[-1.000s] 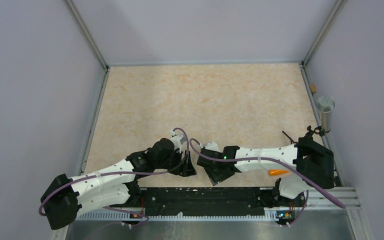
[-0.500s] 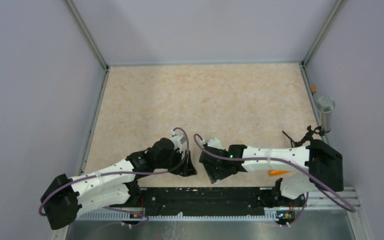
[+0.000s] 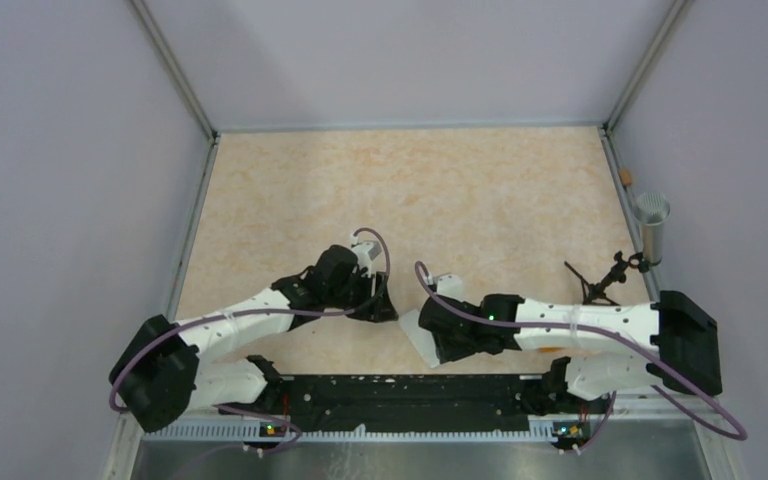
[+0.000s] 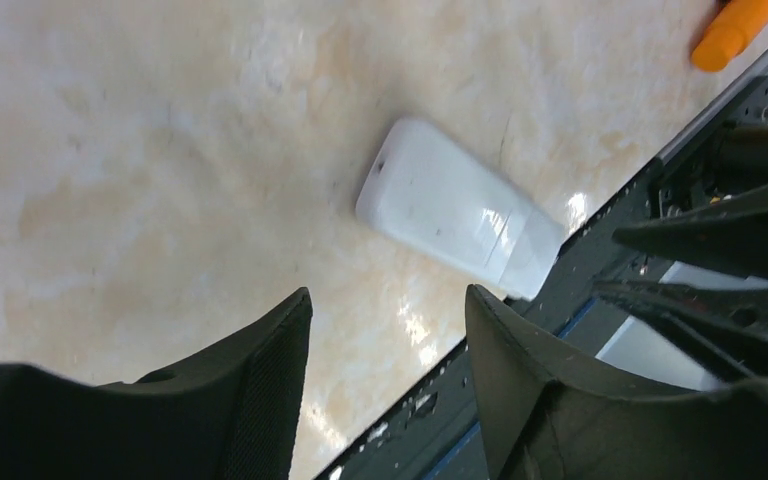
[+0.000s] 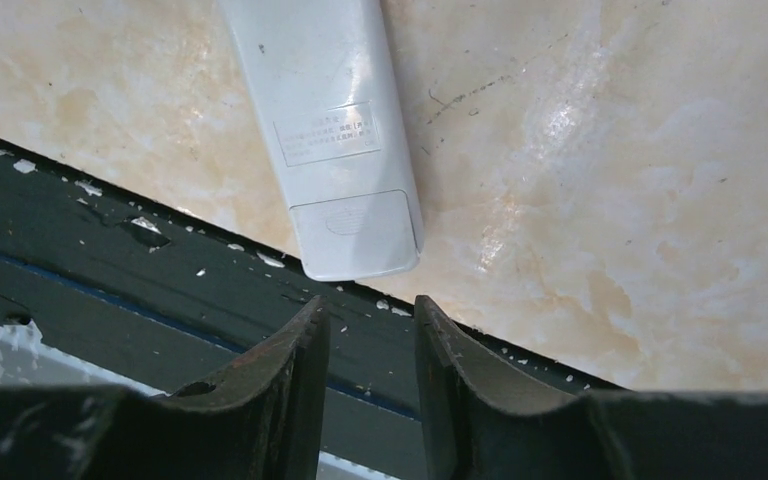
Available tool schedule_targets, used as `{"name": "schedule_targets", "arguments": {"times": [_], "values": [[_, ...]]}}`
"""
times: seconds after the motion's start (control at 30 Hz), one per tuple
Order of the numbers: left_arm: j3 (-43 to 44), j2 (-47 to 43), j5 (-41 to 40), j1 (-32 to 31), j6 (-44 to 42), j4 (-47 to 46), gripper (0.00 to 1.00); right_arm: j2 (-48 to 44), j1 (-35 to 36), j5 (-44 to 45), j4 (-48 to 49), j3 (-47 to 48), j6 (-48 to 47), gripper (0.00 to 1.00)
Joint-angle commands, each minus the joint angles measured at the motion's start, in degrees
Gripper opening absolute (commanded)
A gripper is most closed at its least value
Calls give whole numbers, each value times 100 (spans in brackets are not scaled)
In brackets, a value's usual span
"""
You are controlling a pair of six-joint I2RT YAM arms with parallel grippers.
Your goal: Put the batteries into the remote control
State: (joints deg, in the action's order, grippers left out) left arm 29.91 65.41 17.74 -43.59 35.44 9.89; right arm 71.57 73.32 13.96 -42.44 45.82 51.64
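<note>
The small white rectangular plastic remote control is lying back-up on the beige marbled table, its end at the black front rail. The left gripper is hovering above it, jaws apart. The right gripper is hanging near the remote's end, its 2 fingers narrowly parted, gripping nothing.

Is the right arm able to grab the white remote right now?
Probably yes. The right claw sits just off the near end of the remote control, with nothing between them. Its jaws look narrower than the remote, so it would likely need to open wider.
</note>
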Motion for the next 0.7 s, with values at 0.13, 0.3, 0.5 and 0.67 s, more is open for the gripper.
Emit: {"name": "schedule_targets", "arguments": {"times": [0.13, 0.3, 0.5, 0.67], "values": [[1011, 1365, 393, 79, -413, -771, 52, -298, -54, 90, 145, -162, 122, 37], [1194, 1890, 529, 79, -469, -945, 53, -482, -48, 141, 86, -254, 184, 37], [1111, 2358, 801, 79, -401, -1266, 49, -840, -49, 197, 54, -467, 328, 37], [916, 2569, 997, 74, -381, -1441, 45, -902, -50, 169, 92, -547, 337, 38]]}}
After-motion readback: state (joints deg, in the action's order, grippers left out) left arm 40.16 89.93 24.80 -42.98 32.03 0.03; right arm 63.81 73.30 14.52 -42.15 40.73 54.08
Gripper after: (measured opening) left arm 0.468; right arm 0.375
